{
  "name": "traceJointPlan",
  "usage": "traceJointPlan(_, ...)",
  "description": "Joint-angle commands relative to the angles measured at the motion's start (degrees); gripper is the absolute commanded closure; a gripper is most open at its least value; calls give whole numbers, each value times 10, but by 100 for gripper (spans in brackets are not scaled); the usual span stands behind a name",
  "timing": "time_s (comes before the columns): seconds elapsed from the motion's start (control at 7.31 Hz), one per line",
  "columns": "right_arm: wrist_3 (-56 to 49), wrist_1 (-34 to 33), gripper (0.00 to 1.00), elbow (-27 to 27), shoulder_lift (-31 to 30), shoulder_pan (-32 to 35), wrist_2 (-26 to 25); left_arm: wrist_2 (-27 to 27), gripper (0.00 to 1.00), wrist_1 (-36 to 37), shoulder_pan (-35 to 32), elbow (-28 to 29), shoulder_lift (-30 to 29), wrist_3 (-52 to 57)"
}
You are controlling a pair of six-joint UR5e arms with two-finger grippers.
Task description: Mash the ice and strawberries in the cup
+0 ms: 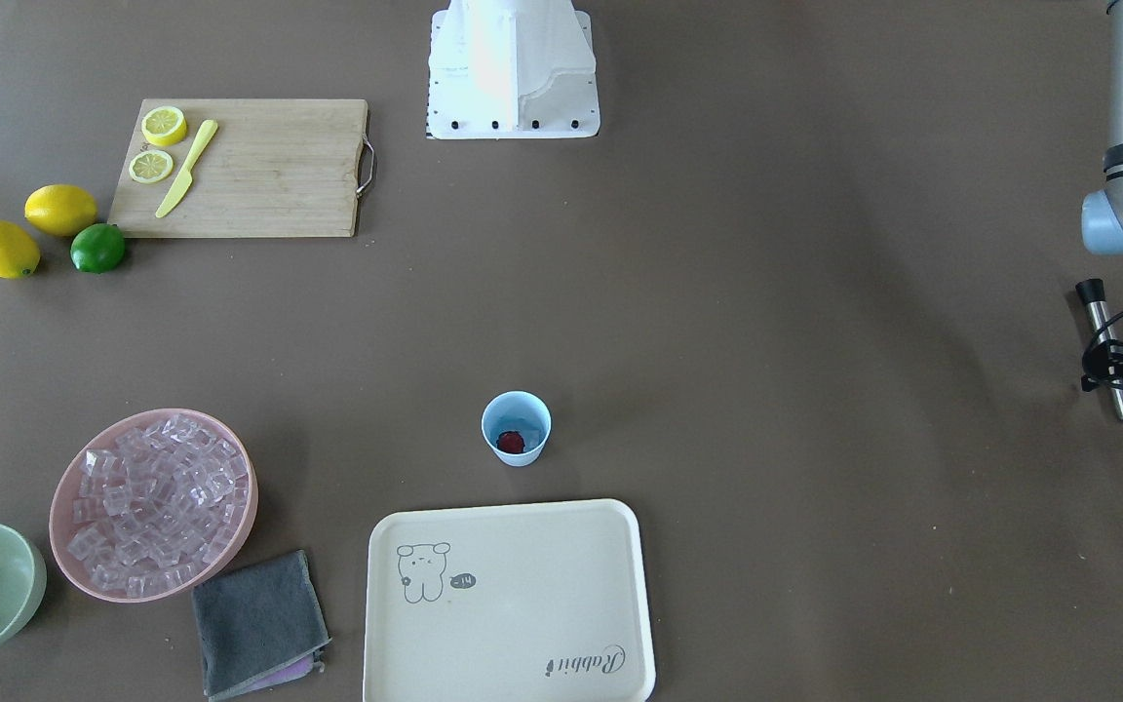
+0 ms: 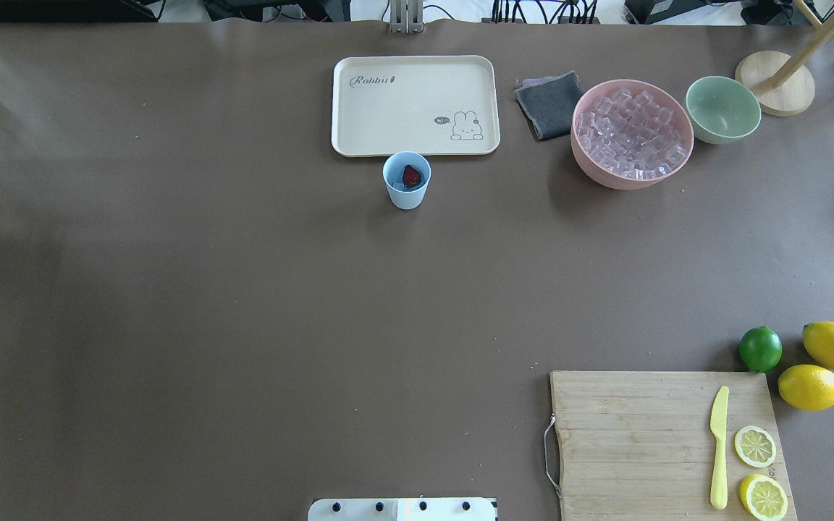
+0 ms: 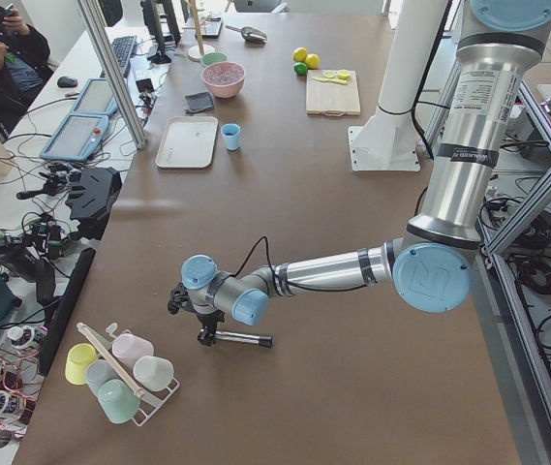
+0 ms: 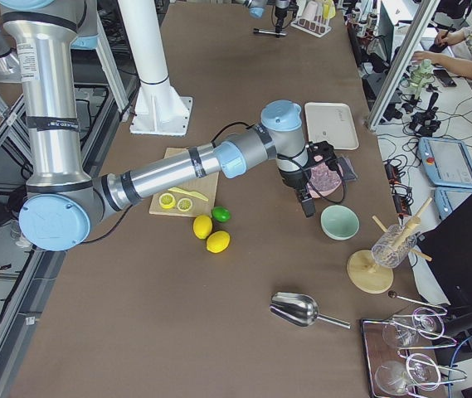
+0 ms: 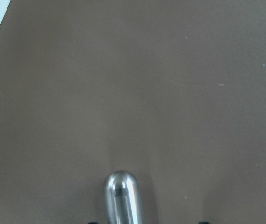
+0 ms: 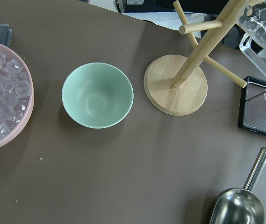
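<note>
At the desk's far edge, middle: the cup [image 2: 407,199] stands just beside the tray [image 2: 402,108]; one strawberry lies inside.
Ice [image 2: 630,132]: heaped in the pink bowl [image 2: 605,177], toward the far right corner.
Left jaws: closing on a metal rod [image 1: 1101,317] by the left edge; the front view shows the rod, the overhead view does not.
Right jaws: seen only from the right side, near the green bowl [image 6: 97,95]; state I cannot tell.
Open room: wide desk [image 2: 243,325] between cup and cutting board [image 2: 641,434].

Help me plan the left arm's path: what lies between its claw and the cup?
Nothing: the front-facing view shows bare table between the left claw, closing on a rod, and the cup.
</note>
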Motion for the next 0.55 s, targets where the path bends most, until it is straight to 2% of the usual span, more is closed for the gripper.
traceJointPlan(0.0,-1,-1,0,-1,4,-1,0,0,76,1,0,0,-1,-16)
traceJointPlan(0.14,-1,-2,0,-2,9,-1,1,-1,100,1,-2,-1,-3,-18)
traceJointPlan(0.41,0,-2,0,-1,11,-1,1,-1,100,1,-22,-22,-25,-13)
